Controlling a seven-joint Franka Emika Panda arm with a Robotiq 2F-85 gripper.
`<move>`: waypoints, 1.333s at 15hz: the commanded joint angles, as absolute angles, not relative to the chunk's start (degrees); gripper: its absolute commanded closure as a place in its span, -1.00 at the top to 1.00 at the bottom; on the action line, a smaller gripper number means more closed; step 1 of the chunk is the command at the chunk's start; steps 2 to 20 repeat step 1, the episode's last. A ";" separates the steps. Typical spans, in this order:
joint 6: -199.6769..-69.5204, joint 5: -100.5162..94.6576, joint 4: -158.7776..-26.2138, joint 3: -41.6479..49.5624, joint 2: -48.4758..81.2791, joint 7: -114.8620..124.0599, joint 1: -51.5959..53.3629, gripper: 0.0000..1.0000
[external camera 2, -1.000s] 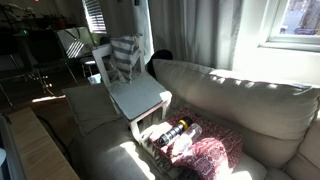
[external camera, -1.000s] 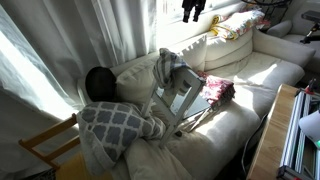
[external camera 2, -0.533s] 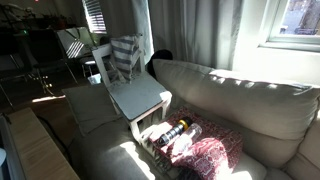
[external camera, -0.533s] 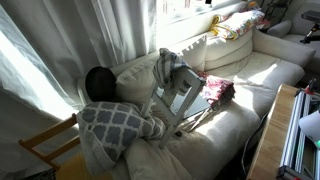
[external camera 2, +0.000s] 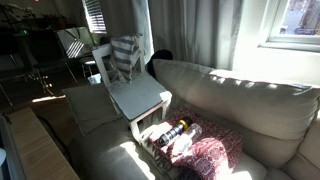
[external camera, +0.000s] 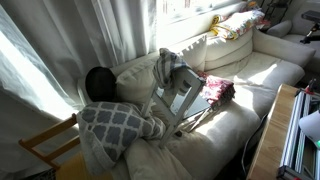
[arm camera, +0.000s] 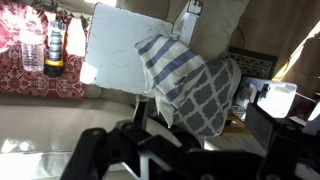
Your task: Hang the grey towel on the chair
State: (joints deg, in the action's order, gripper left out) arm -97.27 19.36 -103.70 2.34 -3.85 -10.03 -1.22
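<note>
Towel on the chair, arm pulled back out of the room views.
The grey towel [external camera: 165,68] hangs draped over the backrest of the small white chair [external camera: 183,98], which sits on the cream sofa [external camera: 255,70]. Towel and chair lie just as they did a second ago. The change is at the top edge of an exterior view: the dark gripper that showed there a second ago is no longer in that picture. In the wrist view the gripper [arm camera: 182,145] is a blur along the bottom edge, its jaws spread wide with nothing between them. A bottle and a flashlight [arm camera: 42,42] lie beside the chair on a red throw [arm camera: 40,78].
</note>
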 commanded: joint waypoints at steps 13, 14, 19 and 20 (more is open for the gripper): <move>-97.09 19.37 -103.52 2.34 -3.79 -10.02 -1.26 1.00; -97.09 19.37 -103.52 2.34 -3.79 -10.02 -1.26 1.00; -97.09 19.37 -103.52 2.34 -3.79 -10.02 -1.26 1.00; -97.09 19.37 -103.52 2.34 -3.79 -10.02 -1.26 1.00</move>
